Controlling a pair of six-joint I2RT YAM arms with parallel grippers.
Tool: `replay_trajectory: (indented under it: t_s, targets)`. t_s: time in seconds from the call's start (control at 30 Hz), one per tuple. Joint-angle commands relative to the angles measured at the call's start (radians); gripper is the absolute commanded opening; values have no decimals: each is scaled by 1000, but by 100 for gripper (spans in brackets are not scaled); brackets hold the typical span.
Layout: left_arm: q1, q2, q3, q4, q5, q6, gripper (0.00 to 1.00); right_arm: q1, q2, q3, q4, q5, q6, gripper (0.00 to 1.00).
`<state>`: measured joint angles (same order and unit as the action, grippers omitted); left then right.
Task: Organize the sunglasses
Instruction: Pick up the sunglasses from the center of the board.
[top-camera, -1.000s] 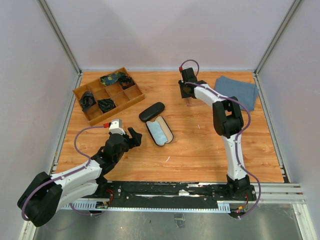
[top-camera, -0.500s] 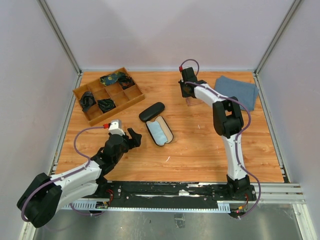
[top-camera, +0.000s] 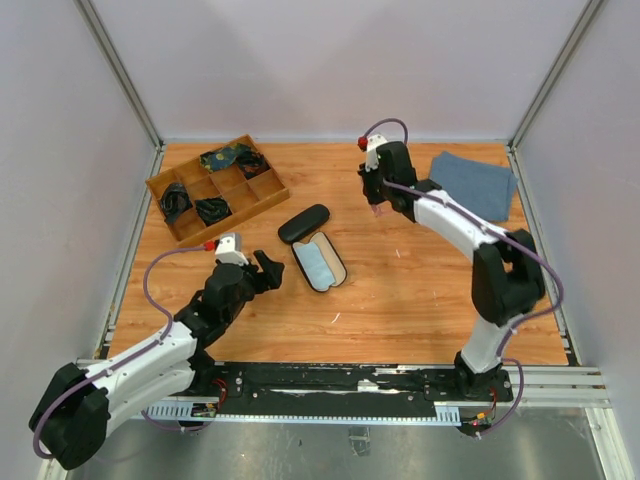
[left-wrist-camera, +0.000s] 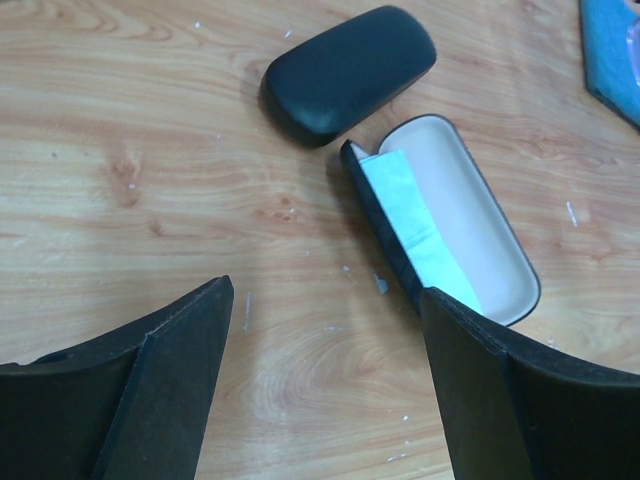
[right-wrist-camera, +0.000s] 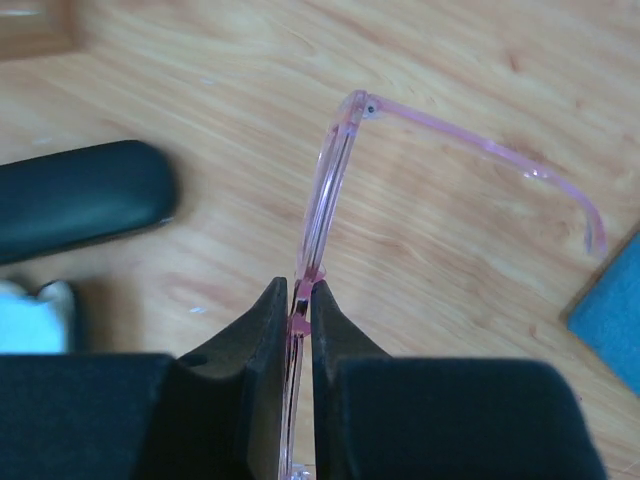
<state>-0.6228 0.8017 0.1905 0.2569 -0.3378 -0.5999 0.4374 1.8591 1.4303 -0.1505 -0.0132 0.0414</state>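
Note:
My right gripper (right-wrist-camera: 299, 295) is shut on the bridge of the translucent pink sunglasses (right-wrist-camera: 330, 190), held above the table with one arm unfolded to the right. In the top view the gripper (top-camera: 377, 203) sits at the back middle with the pink frame (top-camera: 378, 210) just visible under it. My left gripper (left-wrist-camera: 325, 375) is open and empty over bare wood, near the open case (left-wrist-camera: 450, 240) holding a light blue cloth (left-wrist-camera: 415, 225). The closed black case (left-wrist-camera: 348, 72) lies behind it. The black-framed pair is not identifiable in these views.
A wooden divider tray (top-camera: 216, 188) with dark items in several compartments stands at the back left. A blue cloth (top-camera: 474, 183) lies at the back right. The open case (top-camera: 319, 265) and closed case (top-camera: 303, 223) lie mid-table.
My right arm has swung outward and its gripper has risen clearly, carrying the pink sunglasses. My left gripper has stayed in about the same place near the open case.

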Motion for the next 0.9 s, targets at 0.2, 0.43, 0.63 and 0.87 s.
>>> replay_trajectory:
  t_s: [0.2, 0.43, 0.63, 0.87]
  targets:
    - [8, -49, 112, -119, 46, 45, 81, 174, -538, -509, 224, -154, -198, 1]
    - [8, -36, 186, -200, 64, 86, 82, 369, -891, -732, 155, -138, -369, 1]
    - [8, 34, 250, -217, 137, 129, 82, 523, -997, -790, 19, -108, -434, 1]
    - [6, 143, 339, -243, 220, 194, 92, 704, -918, -773, -70, -2, -538, 1]
